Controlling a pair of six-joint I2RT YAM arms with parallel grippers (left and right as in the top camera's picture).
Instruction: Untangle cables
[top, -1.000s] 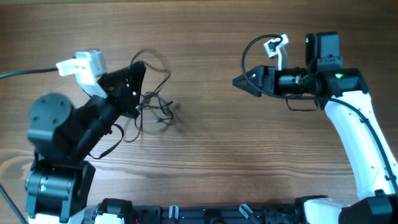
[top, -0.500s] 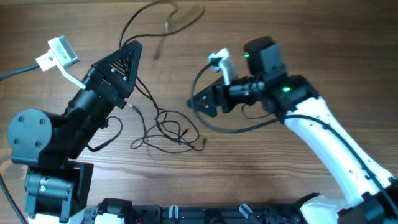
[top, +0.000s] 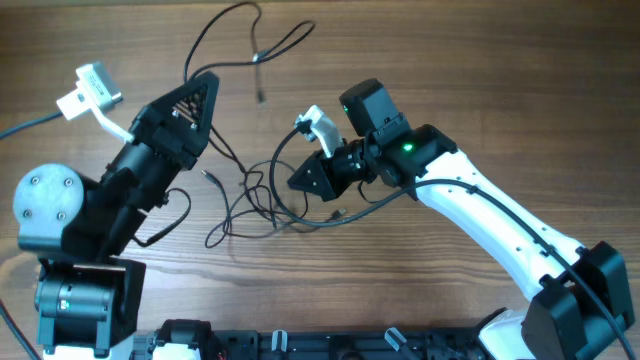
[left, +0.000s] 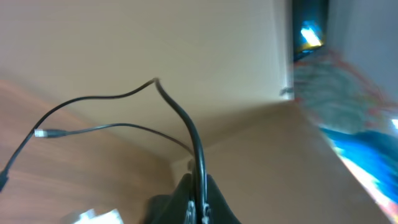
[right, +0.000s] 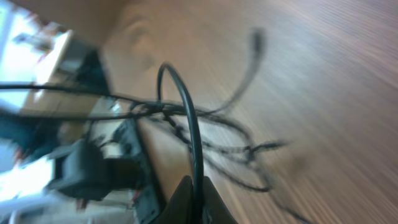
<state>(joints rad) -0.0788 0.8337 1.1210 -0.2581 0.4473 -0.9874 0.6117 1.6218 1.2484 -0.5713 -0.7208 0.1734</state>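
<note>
Cables (top: 262, 200): tangled, table (top: 480, 70) ctr; L gripper (top: 207, 84) at 11 o'clock, R gripper (top: 298, 182) at 2, each w/ fingers clamped on a strand.

Tangled cables (top: 262, 196) between left tool (top: 208, 82), right tool (top: 294, 183).

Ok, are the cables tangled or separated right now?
Tangled. The cables cross in a knotted bunch; the left pincer and right pincer each grip a strand.
</note>
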